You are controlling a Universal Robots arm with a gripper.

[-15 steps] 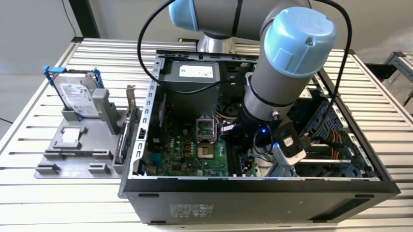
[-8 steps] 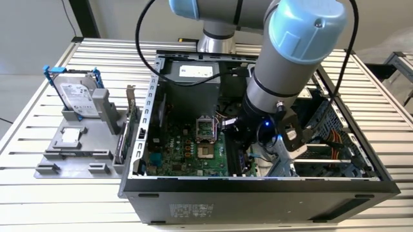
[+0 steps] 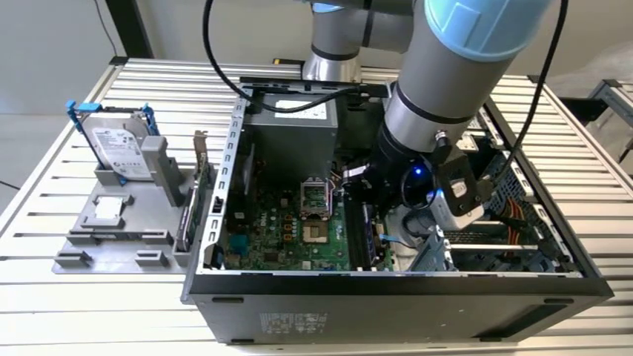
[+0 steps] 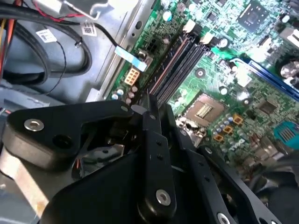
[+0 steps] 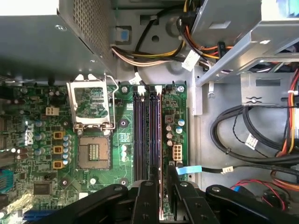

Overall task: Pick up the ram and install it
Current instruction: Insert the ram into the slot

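Thin ram (image 5: 160, 140) stands on edge in motherboard slot (image 5: 140, 135).

we see a slatted metal table (image 3: 89, 311) carrying an open computer case (image 3: 396, 304) and, just beside it on the exterior view's left, a grey fixture tray (image 3: 104, 248).
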